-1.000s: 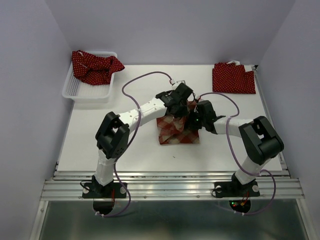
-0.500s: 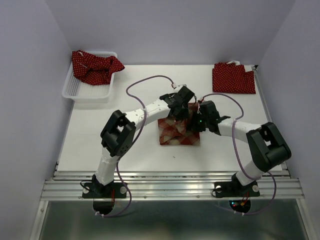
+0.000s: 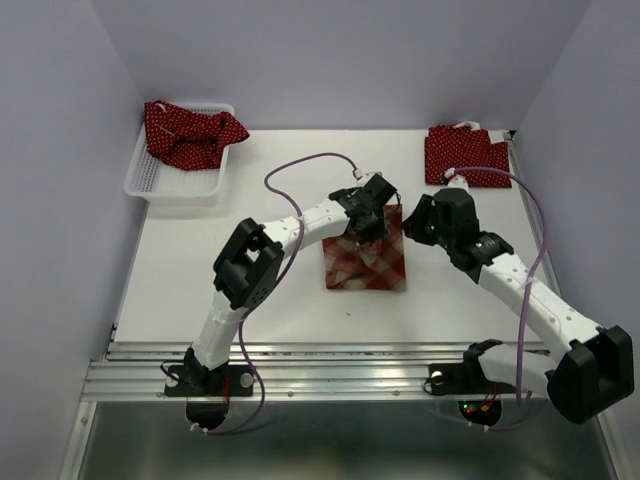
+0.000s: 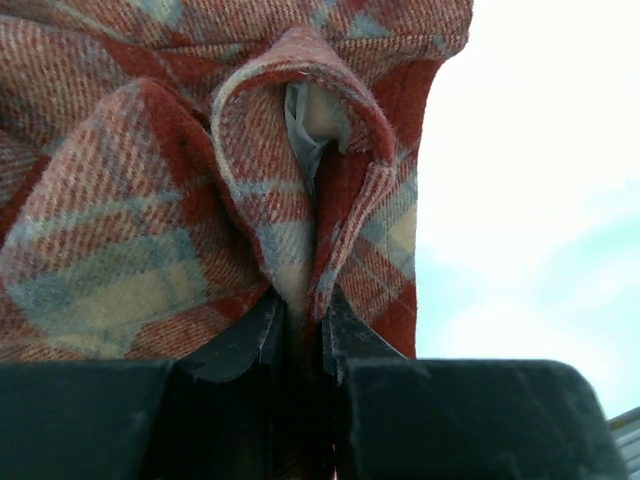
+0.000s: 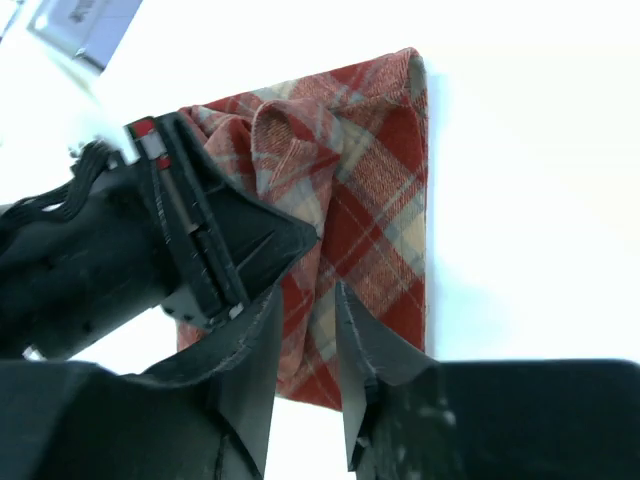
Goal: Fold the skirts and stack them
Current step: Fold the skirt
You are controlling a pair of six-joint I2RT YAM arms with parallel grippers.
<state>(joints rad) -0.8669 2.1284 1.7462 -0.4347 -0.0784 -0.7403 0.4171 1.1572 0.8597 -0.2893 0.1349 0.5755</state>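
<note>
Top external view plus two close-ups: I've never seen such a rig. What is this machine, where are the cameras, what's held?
Two robot arms stand at the near edge of a table. The wide picture looks down from above and behind; each close-up comes from a wrist camera. The left tool is pinched shut on a fold of the plaid skirt mid-table. The right tool, open, holds nothing. A crumpled dotted skirt lies in the basket far left; a folded dotted skirt lies far right.
</note>
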